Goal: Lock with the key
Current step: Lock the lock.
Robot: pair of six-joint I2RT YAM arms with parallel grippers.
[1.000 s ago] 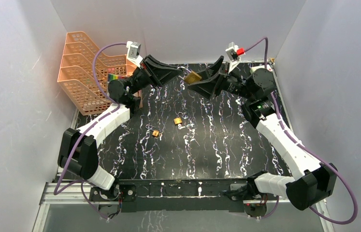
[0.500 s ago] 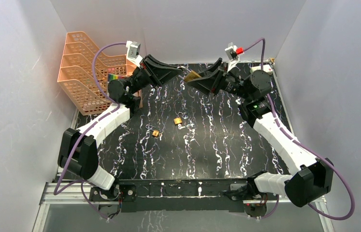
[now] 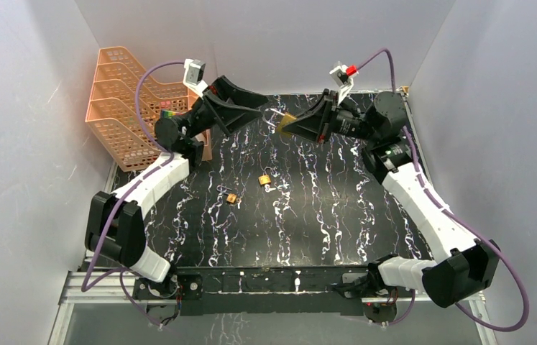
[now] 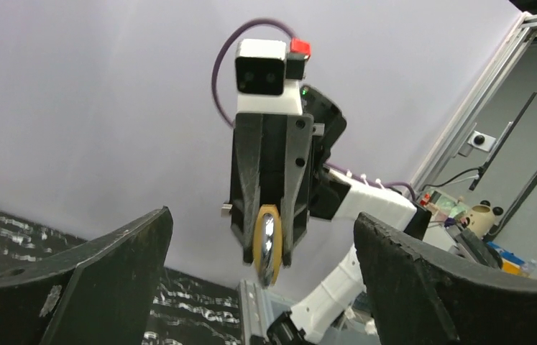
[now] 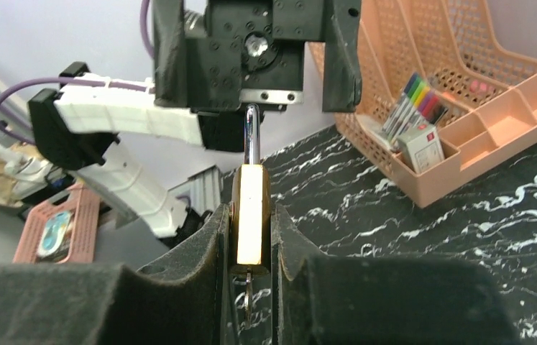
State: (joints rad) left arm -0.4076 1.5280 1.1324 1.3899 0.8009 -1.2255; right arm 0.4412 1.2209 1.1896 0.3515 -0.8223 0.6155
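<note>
Our right gripper (image 4: 269, 248) clamps a brass padlock (image 5: 251, 215) with a silver shackle, held aloft facing our spread-open left gripper (image 3: 258, 113). Beneath lies a black marbled table (image 3: 323, 215), with orange trays (image 3: 118, 108) at its far-left corner.

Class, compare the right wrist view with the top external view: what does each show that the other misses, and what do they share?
Only the right wrist view shows a pink tray beyond the table, and the silver shackle of the brass padlock lined up with the middle of the left gripper. Only the top external view shows a small brass lock and another lying on the black marbled table. Both show the right gripper with jaws shut on the brass padlock, the left gripper's jaws open, and the orange mesh basket.
</note>
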